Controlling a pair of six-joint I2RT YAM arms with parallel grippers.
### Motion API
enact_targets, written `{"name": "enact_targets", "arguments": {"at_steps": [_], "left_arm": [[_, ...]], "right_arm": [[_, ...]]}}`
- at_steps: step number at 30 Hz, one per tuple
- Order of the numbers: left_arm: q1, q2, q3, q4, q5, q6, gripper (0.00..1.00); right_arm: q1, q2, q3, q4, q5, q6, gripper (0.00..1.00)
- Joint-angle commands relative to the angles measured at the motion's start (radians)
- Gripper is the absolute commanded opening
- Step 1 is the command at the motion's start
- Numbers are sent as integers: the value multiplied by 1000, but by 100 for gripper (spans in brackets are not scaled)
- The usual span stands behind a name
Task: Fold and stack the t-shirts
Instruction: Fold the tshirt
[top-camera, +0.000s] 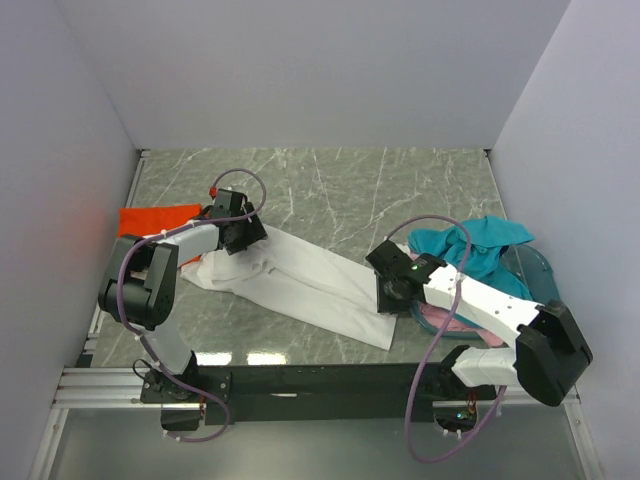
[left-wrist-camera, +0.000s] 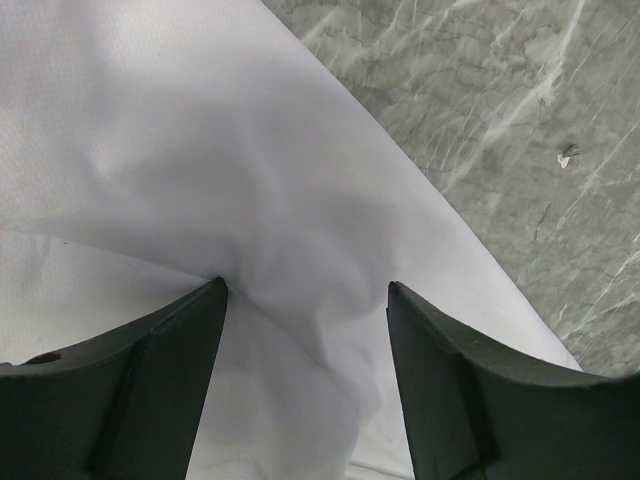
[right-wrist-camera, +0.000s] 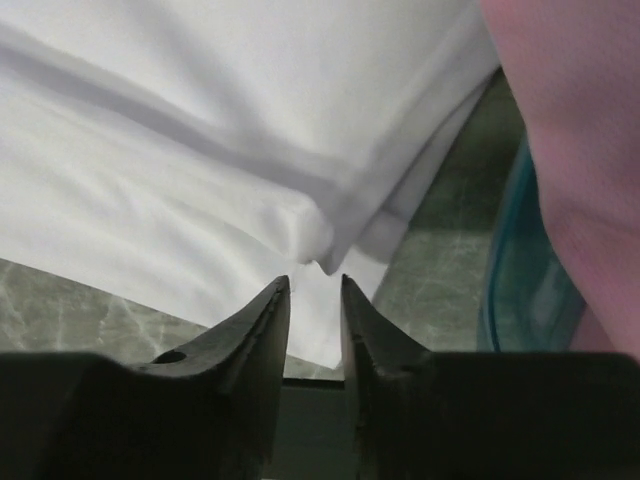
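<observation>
Four t-shirts show: a plain white t-shirt (top-camera: 300, 285) stretched in a long diagonal band across the middle of the marble-patterned table (top-camera: 380, 190), a bright orange t-shirt (top-camera: 155, 218) lying flat at the left edge, and a crumpled teal t-shirt (top-camera: 470, 245) and a pink t-shirt (top-camera: 428, 314) heaped at the one translucent teal basket (top-camera: 535, 265) on the right. The left gripper (left-wrist-camera: 305, 290) sits on the white shirt's upper-left end, jaws wide apart with creased cloth between them. The right gripper (right-wrist-camera: 315, 280) is at the lower-right end, jaws almost together and empty above a folded hem edge.
</observation>
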Motion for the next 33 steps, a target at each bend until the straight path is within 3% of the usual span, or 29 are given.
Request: {"name": "enact_targets", "arguments": {"at_steps": [1, 7, 15, 25, 33], "left_arm": [[7, 64, -35, -68, 2, 24, 73], [7, 61, -41, -67, 5, 22, 73], [7, 50, -53, -65, 6, 23, 73], [7, 47, -63, -56, 25, 21, 73], [7, 52, -63, -50, 28, 21, 73]], "right_arm": [[10, -39, 47, -73, 41, 3, 39], [10, -43, 107, -66, 71, -14, 48], [7, 93, 193, 89, 56, -42, 51], [-25, 303, 156, 258, -62, -63, 51], [-24, 276, 139, 244, -106, -66, 51]]}}
